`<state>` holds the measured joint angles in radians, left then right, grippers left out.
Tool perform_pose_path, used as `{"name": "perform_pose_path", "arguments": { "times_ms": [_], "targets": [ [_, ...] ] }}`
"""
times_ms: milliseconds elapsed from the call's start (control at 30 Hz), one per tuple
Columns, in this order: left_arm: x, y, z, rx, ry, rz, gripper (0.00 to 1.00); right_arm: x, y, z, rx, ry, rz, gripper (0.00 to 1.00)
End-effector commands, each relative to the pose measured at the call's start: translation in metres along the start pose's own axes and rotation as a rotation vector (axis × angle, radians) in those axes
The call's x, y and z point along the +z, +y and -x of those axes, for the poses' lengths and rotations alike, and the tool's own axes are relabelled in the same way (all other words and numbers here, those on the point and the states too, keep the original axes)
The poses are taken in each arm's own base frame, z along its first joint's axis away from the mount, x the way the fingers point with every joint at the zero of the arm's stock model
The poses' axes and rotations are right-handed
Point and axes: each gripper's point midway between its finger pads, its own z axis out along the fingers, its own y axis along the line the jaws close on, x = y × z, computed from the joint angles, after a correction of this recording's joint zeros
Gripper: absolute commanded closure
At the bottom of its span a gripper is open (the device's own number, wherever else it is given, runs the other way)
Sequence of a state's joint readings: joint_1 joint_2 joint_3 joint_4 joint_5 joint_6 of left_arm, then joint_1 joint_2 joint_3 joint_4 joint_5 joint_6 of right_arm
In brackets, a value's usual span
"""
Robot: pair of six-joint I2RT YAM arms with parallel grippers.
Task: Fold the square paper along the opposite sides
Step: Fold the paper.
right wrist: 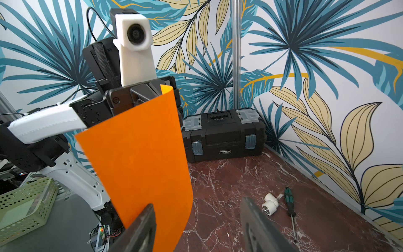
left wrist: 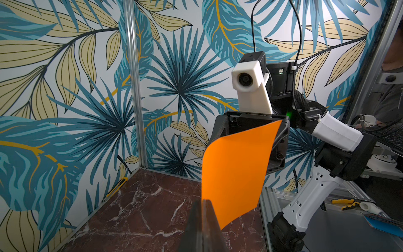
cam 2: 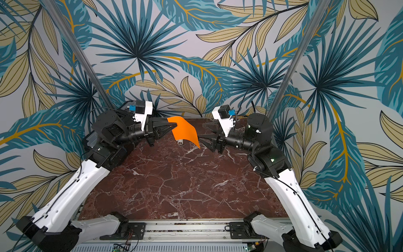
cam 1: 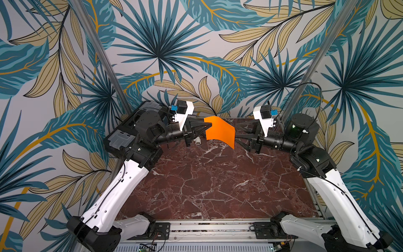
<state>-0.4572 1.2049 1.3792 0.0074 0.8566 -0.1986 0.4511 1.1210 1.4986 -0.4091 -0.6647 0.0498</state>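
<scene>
The square paper (cam 1: 220, 132) (cam 2: 185, 131) is a bright orange sheet, curved and hanging in the air over the back of the marble table (cam 1: 207, 185). My left gripper (cam 1: 210, 125) (cam 2: 175, 125) is shut on its left edge; the left wrist view shows its closed fingertips (left wrist: 204, 201) pinching the paper (left wrist: 235, 172). My right gripper (cam 1: 236, 133) (cam 2: 200, 132) stands open at the sheet's free right edge. In the right wrist view the paper (right wrist: 139, 157) fills the space past one finger (right wrist: 144, 222) and reaches partway into the right gripper's (right wrist: 197, 203) gap.
A black toolbox (right wrist: 224, 135) (cam 1: 124, 135) stands at the back left corner. A white pipe fitting (right wrist: 270, 205) (cam 1: 198, 140) and a green-handled screwdriver (right wrist: 290, 205) lie on the table under the paper. A yellow utility knife (left wrist: 115, 188) lies along the back wall.
</scene>
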Motion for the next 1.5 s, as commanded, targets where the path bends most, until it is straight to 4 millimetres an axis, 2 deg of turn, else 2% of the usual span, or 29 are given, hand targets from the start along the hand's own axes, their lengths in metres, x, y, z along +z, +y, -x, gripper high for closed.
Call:
{"name": "perform_pose_path", "arguments": {
  "times_ms": [0, 1000, 1167, 1467],
  "targets": [
    [0.001, 0.006, -0.002, -0.005, -0.009, 0.014, 1.00, 0.002, 0.012, 0.013, -0.007, -0.031, 0.059, 0.35],
    [0.006, 0.013, -0.010, -0.036, 0.014, 0.018, 1.00, 0.052, 0.021, -0.004, -0.018, 0.062, 0.147, 0.30],
    [0.005, 0.011, -0.011, -0.041, 0.021, 0.008, 1.00, 0.057, 0.015, -0.007, -0.024, 0.069, 0.120, 0.33],
    [0.006, 0.012, -0.017, -0.048, 0.032, 0.011, 1.00, 0.056, 0.013, 0.002, -0.047, 0.032, 0.103, 0.42]
  ]
}}
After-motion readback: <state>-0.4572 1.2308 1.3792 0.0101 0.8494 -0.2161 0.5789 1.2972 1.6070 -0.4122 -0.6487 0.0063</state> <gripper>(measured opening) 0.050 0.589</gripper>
